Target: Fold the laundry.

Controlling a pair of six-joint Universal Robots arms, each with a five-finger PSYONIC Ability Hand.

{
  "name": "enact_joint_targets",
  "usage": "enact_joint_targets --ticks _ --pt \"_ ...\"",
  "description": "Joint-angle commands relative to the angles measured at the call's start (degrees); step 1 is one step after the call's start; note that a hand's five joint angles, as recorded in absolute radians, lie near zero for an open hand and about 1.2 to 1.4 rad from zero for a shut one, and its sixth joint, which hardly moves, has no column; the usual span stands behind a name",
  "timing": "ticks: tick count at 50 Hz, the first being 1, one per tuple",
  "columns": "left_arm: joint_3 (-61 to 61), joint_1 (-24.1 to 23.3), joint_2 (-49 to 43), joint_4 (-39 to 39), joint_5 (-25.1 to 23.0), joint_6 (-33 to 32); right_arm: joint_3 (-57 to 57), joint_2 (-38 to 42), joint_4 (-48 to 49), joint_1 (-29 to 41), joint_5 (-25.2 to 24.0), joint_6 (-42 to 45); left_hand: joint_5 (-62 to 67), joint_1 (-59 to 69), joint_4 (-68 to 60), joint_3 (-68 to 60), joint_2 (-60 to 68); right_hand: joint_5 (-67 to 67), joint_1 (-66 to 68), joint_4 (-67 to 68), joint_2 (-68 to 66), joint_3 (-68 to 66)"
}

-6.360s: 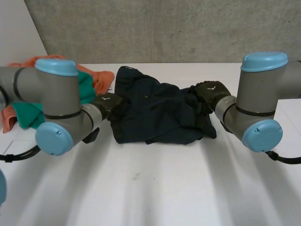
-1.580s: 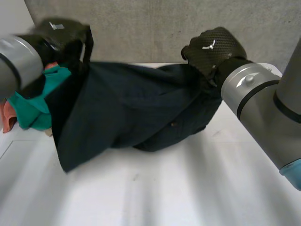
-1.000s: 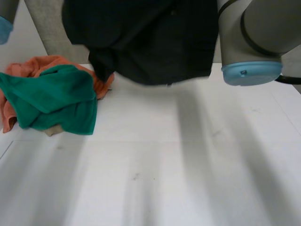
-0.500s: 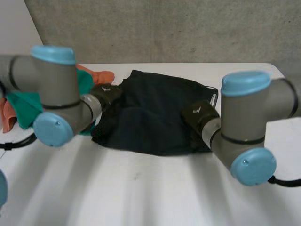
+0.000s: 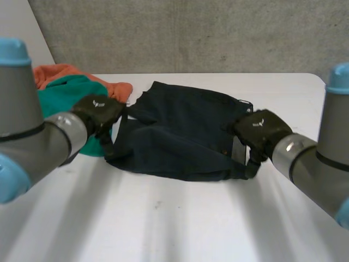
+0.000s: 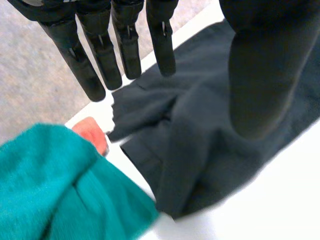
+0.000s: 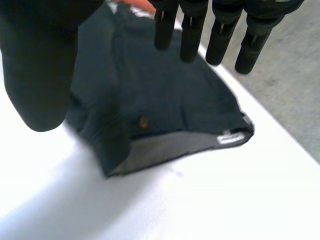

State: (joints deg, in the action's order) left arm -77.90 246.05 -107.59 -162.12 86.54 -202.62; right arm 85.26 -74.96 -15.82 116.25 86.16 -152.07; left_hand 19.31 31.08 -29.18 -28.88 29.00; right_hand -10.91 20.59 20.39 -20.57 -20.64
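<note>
A dark navy garment (image 5: 180, 136) lies spread on the white table (image 5: 174, 218), one side turned up to show a grey lining and a small button (image 7: 143, 121). My left hand (image 5: 99, 111) hovers at the garment's left edge, its fingers (image 6: 127, 45) straight and its thumb apart from them, holding nothing. My right hand (image 5: 260, 131) hovers at the garment's right edge near a white label (image 7: 227, 137). Its fingers (image 7: 190, 30) are straight too, clear of the cloth (image 7: 150, 85). The same dark cloth (image 6: 200, 145) lies below my left palm.
A green cloth (image 5: 68, 95) lies heaped on an orange cloth (image 5: 54, 71) at the table's back left, close beside my left hand. In the left wrist view the green cloth (image 6: 50, 195) touches the garment's edge. A grey concrete wall stands behind the table.
A second ago both hands were low at the edges of the garment on the table. It still lies spread on the table, and both hands have risen a little at its two sides.
</note>
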Motion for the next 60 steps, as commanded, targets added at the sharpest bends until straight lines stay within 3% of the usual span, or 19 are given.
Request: enact_joint_targets --ticks 1,5,6,12,27,36,40,43,45,49,52,60 --pt "-13.58 3.21 2.48 -5.66 -6.03 -3.3 10.18 -3.79 2.45 -1.9 -4.06 4.5 12.69 10.92 -12.82 -13.13 13.0 -12.47 12.79 12.99 -12.81 -12.74" --pt "-16.58 4.79 0.99 -9.53 -8.93 -4.18 14.49 -3.97 8.42 -1.82 -6.44 4.77 7.16 5.4 -7.29 -7.6 7.47 -13.82 14.14 14.34 -14.16 -14.09" --pt "-16.67 4.97 -0.59 -11.19 -9.63 -4.1 16.06 -3.79 11.13 -1.73 -7.05 4.77 0.31 -1.45 -0.44 -0.75 0.62 -13.65 13.98 14.17 -13.99 -13.92" --pt "-13.95 4.71 -6.48 -15.68 -9.81 -3.83 19.41 -0.63 21.34 -0.15 -8.2 6.17 -6.98 -8.74 6.85 6.54 -6.67 -8.6 8.93 9.13 -8.95 -8.87" --pt "-0.51 0.4 -19.67 -16.04 -2.96 -6.64 15.99 9.3 34.97 -0.14 -7.59 6.71 -5.65 -7.41 5.52 5.21 -5.34 -9.95 10.27 10.47 -10.29 -10.22" --pt "6.0 -1.71 -25.21 -15.95 1.78 -11.03 12.13 14.13 39.64 0.91 -5.48 6.09 4.26 2.5 -4.39 -4.7 4.57 -17.67 18.0 18.19 -18.01 -17.94" --pt "7.76 -2.24 -26.44 -15.95 3.54 -12.53 9.84 16.07 39.55 1.0 -3.81 5.56 7.47 5.7 -7.6 -7.91 7.78 -29.43 29.76 29.95 -29.77 -29.7" --pt "8.46 -2.5 -26.88 -16.04 3.72 -13.41 8.78 16.69 39.37 1.0 -2.67 5.21 13.17 11.41 -13.3 -13.61 13.48 -46.72 47.05 47.24 -47.07 -46.99" --pt "8.55 -2.59 -26.71 -16.3 3.72 -13.85 8.43 16.43 39.29 1.0 -1.97 4.86 24.05 22.28 -24.18 -24.48 24.36 -59.05 59.37 59.57 -59.39 -59.32" --pt "8.38 -2.59 -25.83 -16.83 3.55 -13.5 8.26 15.81 39.29 1.09 -1.26 3.55 43.58 41.82 -43.71 -44.02 43.89 -59.09 59.41 59.61 -59.43 -59.36" --pt "8.11 -2.59 -25.21 -17.35 3.28 -13.24 8.34 15.11 39.11 1.17 -1.17 2.93 49.85 48.08 -49.98 -50.28 50.15 -59.09 59.41 59.61 -59.43 -59.36" --pt "6.19 -2.24 -20.39 -15.43 2.76 -12.71 7.47 12.13 31.75 1.61 -1.61 4.32 50.69 48.92 -50.82 -51.12 51.0 -59.09 59.41 59.61 -59.43 -59.36"
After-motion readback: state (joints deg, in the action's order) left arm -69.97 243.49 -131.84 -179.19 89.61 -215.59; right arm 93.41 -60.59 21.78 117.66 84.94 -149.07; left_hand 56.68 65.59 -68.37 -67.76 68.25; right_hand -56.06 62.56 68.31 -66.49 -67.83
